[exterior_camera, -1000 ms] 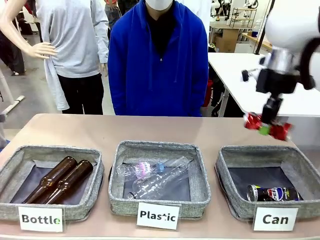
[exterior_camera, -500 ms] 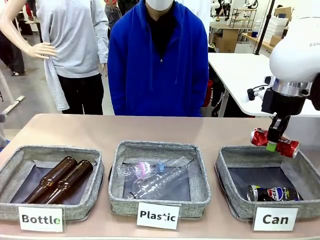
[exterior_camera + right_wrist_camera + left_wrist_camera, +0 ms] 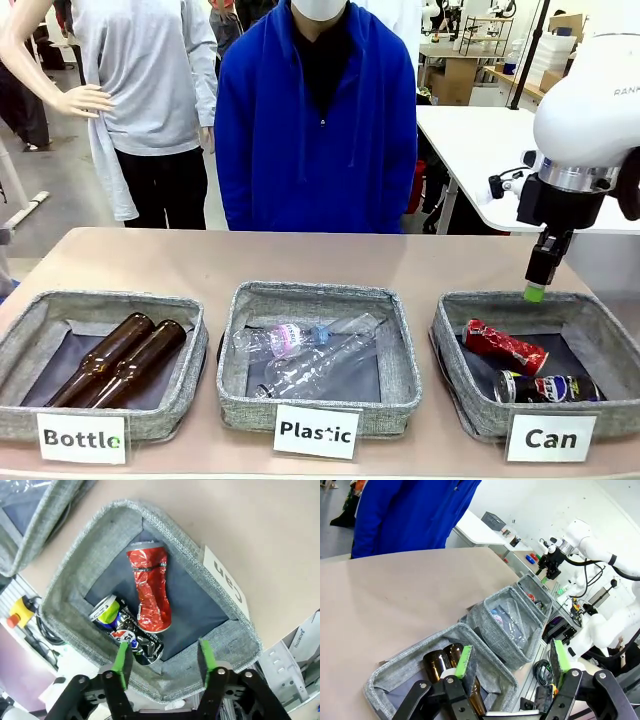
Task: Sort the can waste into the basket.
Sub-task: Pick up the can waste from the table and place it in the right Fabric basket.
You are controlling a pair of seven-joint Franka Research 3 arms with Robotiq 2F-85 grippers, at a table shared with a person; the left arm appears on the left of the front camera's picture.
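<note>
The red can (image 3: 505, 346) (image 3: 150, 588) lies crushed inside the grey "Can" basket (image 3: 455, 318) (image 3: 95, 540), beside the black-blue can (image 3: 548, 387) (image 3: 127, 632). My right gripper (image 3: 536, 292) (image 3: 164, 659) hangs above the basket's back rim, open with nothing between its green pads. My left gripper (image 3: 512, 659) is open and empty, off to the side of the "Bottle" basket (image 3: 410, 662); the far-off right arm (image 3: 552, 562) shows beyond the row of baskets.
The "Bottle" basket (image 3: 20, 335) holds two brown glass bottles (image 3: 120, 358). The "Plastic" basket (image 3: 235, 385) holds clear plastic bottles (image 3: 310, 355). A person in a blue jacket (image 3: 315, 120) stands at the table's far side. Bare tabletop (image 3: 250, 255) lies behind the baskets.
My right gripper has opened and let go of the red can, which has dropped into the "Can" basket. The arm shifted slightly left.
</note>
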